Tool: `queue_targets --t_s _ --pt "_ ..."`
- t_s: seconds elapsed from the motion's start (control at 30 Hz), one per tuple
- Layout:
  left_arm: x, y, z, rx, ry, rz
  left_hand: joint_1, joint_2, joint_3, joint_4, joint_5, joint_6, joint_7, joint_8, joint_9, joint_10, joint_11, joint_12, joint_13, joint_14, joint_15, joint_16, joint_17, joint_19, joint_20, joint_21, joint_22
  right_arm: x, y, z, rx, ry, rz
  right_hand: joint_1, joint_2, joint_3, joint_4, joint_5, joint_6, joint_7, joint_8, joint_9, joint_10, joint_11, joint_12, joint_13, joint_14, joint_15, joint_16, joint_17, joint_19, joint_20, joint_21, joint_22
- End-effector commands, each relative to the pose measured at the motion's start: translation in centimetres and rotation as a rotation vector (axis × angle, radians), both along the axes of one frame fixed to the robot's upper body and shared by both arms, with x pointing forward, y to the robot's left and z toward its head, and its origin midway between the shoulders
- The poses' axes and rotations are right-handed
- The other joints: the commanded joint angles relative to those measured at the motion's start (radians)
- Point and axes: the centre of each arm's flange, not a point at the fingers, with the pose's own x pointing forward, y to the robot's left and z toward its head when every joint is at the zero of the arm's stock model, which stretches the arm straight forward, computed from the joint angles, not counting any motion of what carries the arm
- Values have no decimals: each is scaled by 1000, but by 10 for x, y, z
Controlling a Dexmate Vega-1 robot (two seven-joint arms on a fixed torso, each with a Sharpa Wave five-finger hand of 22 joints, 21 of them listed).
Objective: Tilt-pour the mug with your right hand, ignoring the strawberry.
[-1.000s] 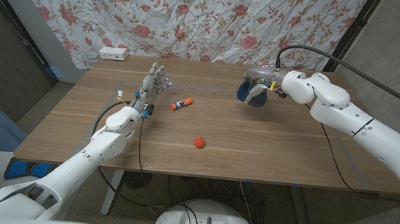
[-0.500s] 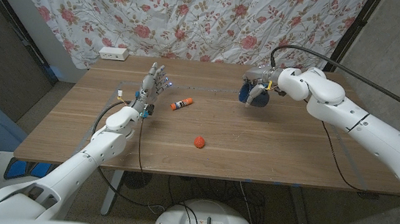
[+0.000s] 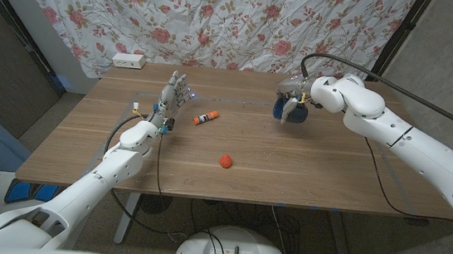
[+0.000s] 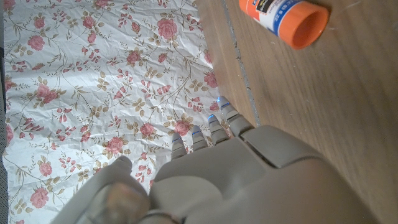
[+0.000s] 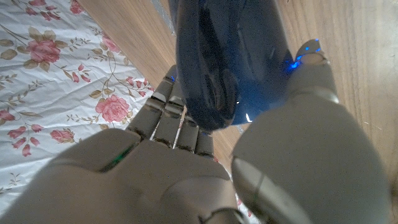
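Observation:
A dark blue mug (image 3: 292, 111) is at the table's far right, held by my right hand (image 3: 293, 97), whose fingers wrap it. Up close in the right wrist view the blue mug (image 5: 227, 56) lies between the thumb and the fingers (image 5: 166, 115), just over the wooden table. A red strawberry (image 3: 226, 161) lies alone near the table's middle, well apart from both hands. My left hand (image 3: 173, 95) stands at the far left of the table with its fingers apart and nothing in it; the left wrist view shows its fingertips (image 4: 211, 124) free.
An orange-capped glue stick (image 3: 205, 118) lies just right of my left hand, its cap (image 4: 301, 21) near the fingers. A white power strip (image 3: 129, 60) sits at the table's far left edge by the flowered curtain (image 3: 220, 18). A black cable runs to the right arm.
My right hand has drawn the mug slightly to the right and lowered it toward the table. The left arm, strawberry and glue stick have not moved.

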Motion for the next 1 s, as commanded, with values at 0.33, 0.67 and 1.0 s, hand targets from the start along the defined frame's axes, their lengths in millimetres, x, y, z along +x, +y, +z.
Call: queue_targets --t_s 0.33,0.67,1.0 --pt "0 0 0 0 0 0 -3 119 6 1 4 -2 -7 6 3 -2 -6 4 5 9 -4 5 5 9 0 6 3 5 6 -6 -99 -20 -49 222 223 61 43 12 214 -190 11 5 194 -170 3 9 62 -192 11 9 1 -73 -3 2" --pt "0 0 0 0 0 0 -3 119 6 1 4 -2 -7 7 3 -2 -9 4 5 8 -3 5 5 9 0 6 3 7 5 -6 -47 0 -38 214 224 57 48 14 220 -190 14 5 198 -172 2 11 58 -187 6 10 4 -71 -2 2" --pt "0 0 0 0 0 0 -3 119 6 1 4 -2 -7 6 3 -2 -5 4 5 9 -4 5 5 9 0 6 3 2 -2 -1 30 3 -16 208 225 53 52 14 224 -189 16 6 204 -173 1 12 60 -187 5 12 6 -70 -2 2"
